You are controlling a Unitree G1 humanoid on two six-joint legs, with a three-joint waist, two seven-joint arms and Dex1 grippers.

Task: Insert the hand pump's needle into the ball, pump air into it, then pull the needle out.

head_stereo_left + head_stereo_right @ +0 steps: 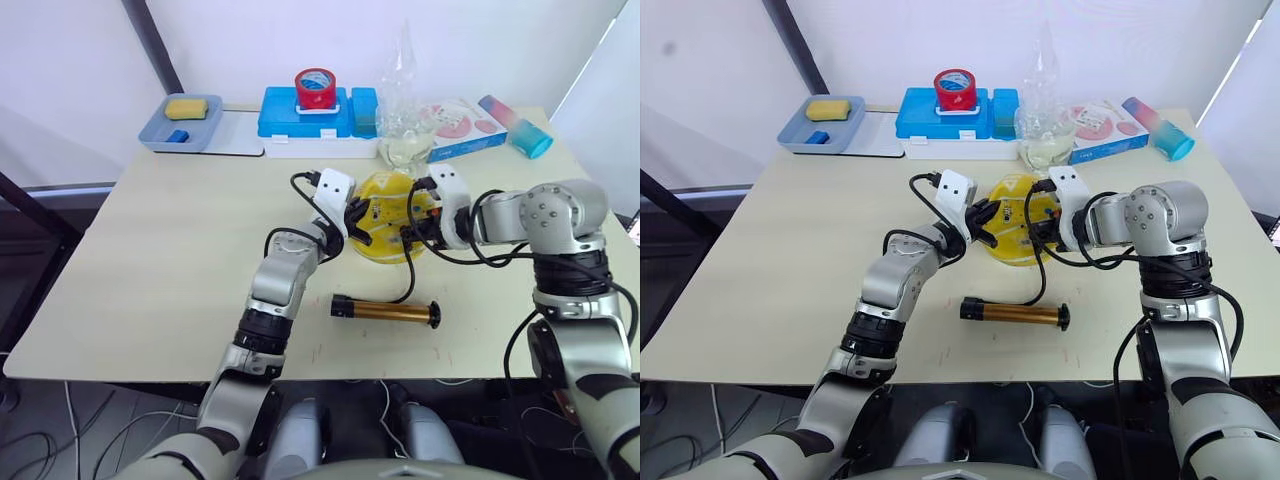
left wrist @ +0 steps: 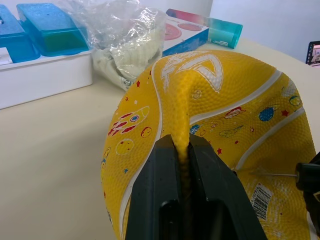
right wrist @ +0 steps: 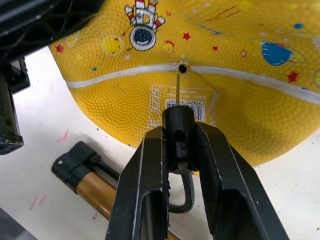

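Insertion step, right at the threshold. Needle point(image 3: 178, 86) lined up on the valve hole point(image 3: 183, 68) of the ball point(image 1: 388, 215), tip just short of the opening or barely at its lip; hard to call whether it has entered. Pumping and pulling out not yet begun, by the look of things.

Right gripper point(image 3: 179, 150) clamped on the needle's small black fitting point(image 3: 178, 120), jaws closed snug against its sides, thin metal pin poking forward from between them toward the ball. Black hose point(image 1: 409, 285) trailing back from the fitting down to the counter point(image 1: 150, 270).

Left gripper point(image 2: 183, 165) pinching a raised fold of the ball's yellow skin, jaws nearly together with the ridge of rubber squeezed between. Ball clearly slack and underinflated, held up off the counter between the two grippers, valve side turned toward the right gripper.

Hand pump point(image 1: 386, 310) lying flat on the counter just in front of the ball, held by neither gripper.

Next move, judged from here: a short, straight push along the needle's own line into the hole, left pinch keeping the soft ball from backing away. Any sideways drift likely to bend the pin or skid it across the pebbled rubber beside the printed label point(image 3: 190, 100). After that, a free gripper needed for the pump handle.
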